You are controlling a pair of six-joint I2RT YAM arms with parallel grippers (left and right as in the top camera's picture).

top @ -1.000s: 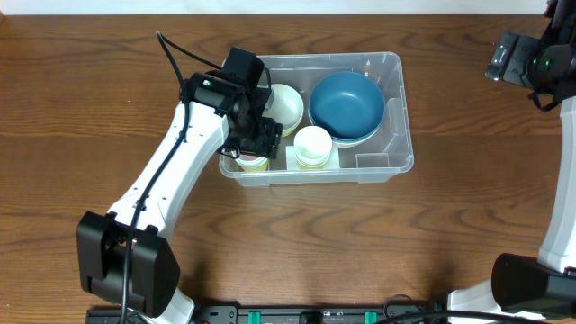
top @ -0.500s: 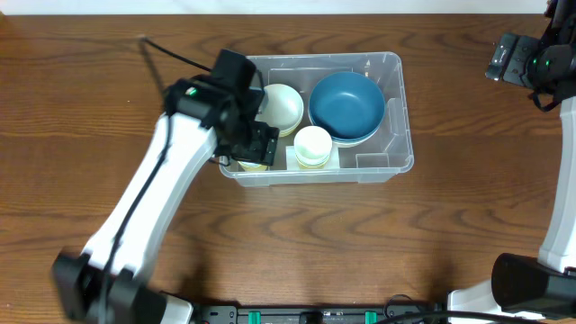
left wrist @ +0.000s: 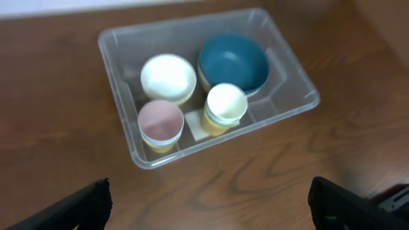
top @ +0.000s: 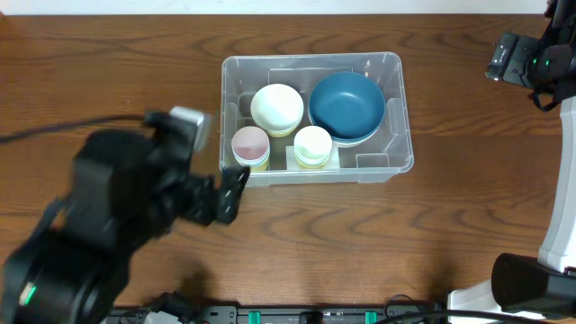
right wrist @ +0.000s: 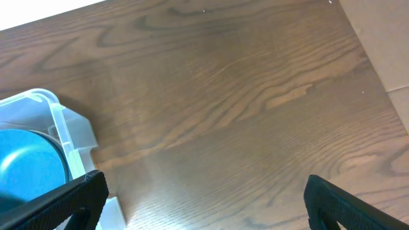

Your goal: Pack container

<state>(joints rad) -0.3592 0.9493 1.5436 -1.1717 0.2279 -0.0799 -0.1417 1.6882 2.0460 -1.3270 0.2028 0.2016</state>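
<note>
Container (top: 315,58) sits mid-bench toward the far edge, its long axis running left to right. It holds a blue bowl (top: 347,103), a cream bowl (top: 276,108) and two cup stacks. The left end effector (top: 236,191) is spread wide and empty, raised off the near-left corner, and is the nearer one. The right end effector (right wrist: 203,195), also wide open and empty, hangs well apart beyond the right end.

Dark brown wood-grain table (top: 360,234)
</note>
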